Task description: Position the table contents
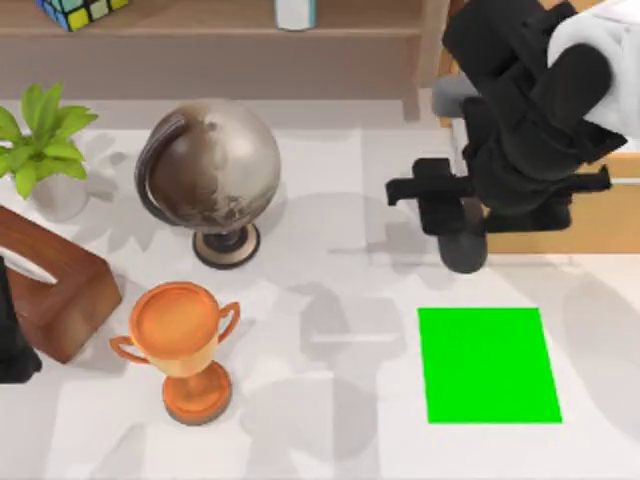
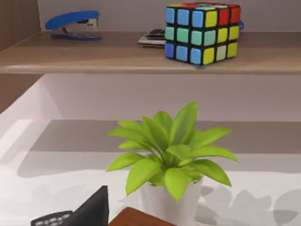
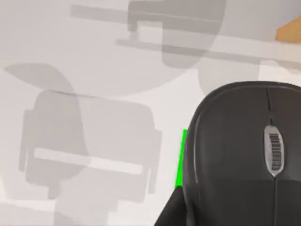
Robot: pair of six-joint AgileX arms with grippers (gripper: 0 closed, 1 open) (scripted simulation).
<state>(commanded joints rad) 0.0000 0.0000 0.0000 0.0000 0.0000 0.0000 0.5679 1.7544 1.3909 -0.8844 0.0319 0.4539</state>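
Note:
The black mouse (image 1: 463,248) hangs above the white table (image 1: 330,210), just beyond the far edge of the green mat (image 1: 488,365). My right gripper (image 1: 455,215) is shut on the mouse, reaching down from the upper right. In the right wrist view the mouse (image 3: 244,155) is close up with its scroll wheel showing, and a sliver of the mat (image 3: 180,157) lies beside it over the table (image 3: 94,70). The gripper's shadow falls on the table left of the mat. My left arm (image 1: 10,350) is parked at the left edge.
A grey-brown globe (image 1: 210,175) stands at the back left, an orange trophy (image 1: 180,345) in front of it. A potted plant (image 1: 40,140) and a wooden box (image 1: 50,290) sit at far left. The shelf holds a colour cube (image 2: 202,33) and a blue stapler (image 2: 73,23).

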